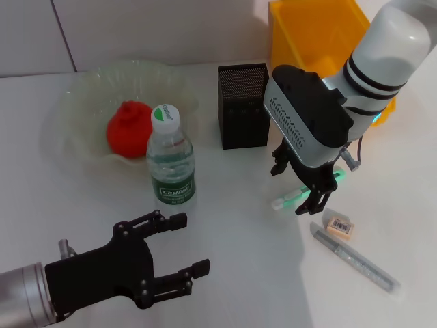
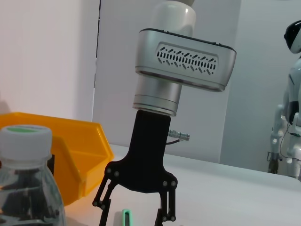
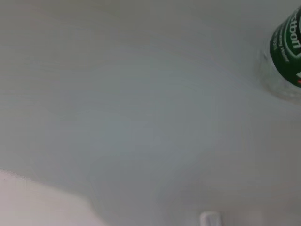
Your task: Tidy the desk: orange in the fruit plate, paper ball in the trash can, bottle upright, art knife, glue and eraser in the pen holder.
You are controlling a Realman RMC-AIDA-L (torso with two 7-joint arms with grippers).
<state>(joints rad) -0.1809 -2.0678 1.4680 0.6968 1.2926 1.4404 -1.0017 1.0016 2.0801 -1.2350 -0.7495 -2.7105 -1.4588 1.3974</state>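
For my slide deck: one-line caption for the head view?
Right gripper descends on the green glue stick; bottle upright, orange in fruit plate.

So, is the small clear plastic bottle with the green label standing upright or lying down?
Upright. The clear plastic bottle stands on its base on the white table, its white cap on top, in front of the pale-green ruffled fruit plate.
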